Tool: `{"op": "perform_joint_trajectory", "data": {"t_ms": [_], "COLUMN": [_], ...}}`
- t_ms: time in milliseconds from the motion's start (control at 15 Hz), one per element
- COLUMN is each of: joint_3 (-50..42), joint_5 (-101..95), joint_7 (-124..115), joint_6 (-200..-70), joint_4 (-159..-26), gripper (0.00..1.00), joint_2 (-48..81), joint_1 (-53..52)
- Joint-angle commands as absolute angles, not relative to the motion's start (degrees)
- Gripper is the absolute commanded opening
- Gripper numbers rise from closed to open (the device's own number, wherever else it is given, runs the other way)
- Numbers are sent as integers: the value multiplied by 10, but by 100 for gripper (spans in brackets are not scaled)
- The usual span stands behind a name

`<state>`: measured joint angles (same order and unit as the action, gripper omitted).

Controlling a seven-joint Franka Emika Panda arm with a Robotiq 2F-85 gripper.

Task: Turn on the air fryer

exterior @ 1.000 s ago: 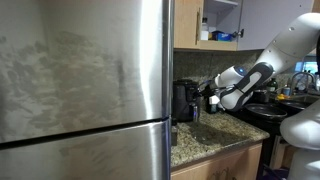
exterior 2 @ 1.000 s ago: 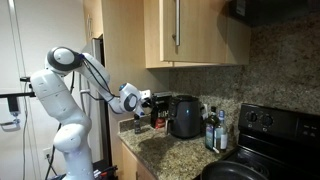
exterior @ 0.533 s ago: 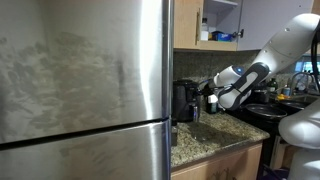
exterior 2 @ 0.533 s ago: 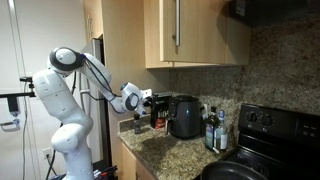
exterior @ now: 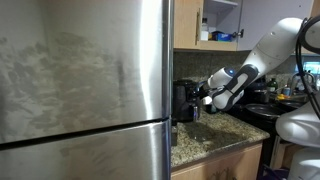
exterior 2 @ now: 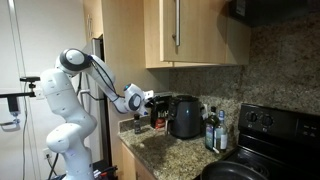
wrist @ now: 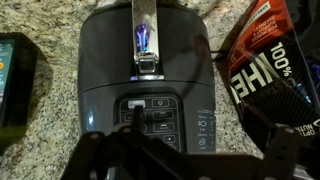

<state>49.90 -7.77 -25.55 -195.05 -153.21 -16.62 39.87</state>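
The air fryer (wrist: 140, 70) is black, glossy and rounded, and fills the wrist view, with its button panel (wrist: 150, 115) facing me. It stands on the speckled granite counter in both exterior views (exterior: 184, 100) (exterior 2: 184, 115). My gripper (wrist: 135, 110) looks open, its dark fingertips apart. In both exterior views the gripper (exterior: 205, 97) (exterior 2: 152, 99) hovers just in front of the air fryer at panel height.
A black "100% Whey" bag (wrist: 265, 60) lies beside the air fryer, and a green-edged object (wrist: 12, 80) on the other side. The big stainless-steel fridge (exterior: 85, 90) stands close. Bottles (exterior 2: 212, 130) and a black stove (exterior 2: 270, 125) are beyond; cabinets (exterior 2: 185, 30) hang overhead.
The arm's elbow and upper links have shifted, and the gripper has edged slightly closer to the air fryer's front. The air fryer has not moved.
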Motion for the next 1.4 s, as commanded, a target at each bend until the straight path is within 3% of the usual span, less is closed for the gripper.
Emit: {"op": "perform_joint_trajectory", "data": {"t_ms": [0,733,800,1333], "joint_3": [499,791,747,851], "joint_5": [-78,-70,-73,-65], "joint_7": [-255,-258,-258,-272], "joint_6": [-1950,-1936,-1933,-1926], "joint_4": [-1531,-1476,-1487,-1445], "gripper": [100,100,100,100], "joint_2": [-166,-172,-169,-186], "joint_1": [400,682,641,741]}}
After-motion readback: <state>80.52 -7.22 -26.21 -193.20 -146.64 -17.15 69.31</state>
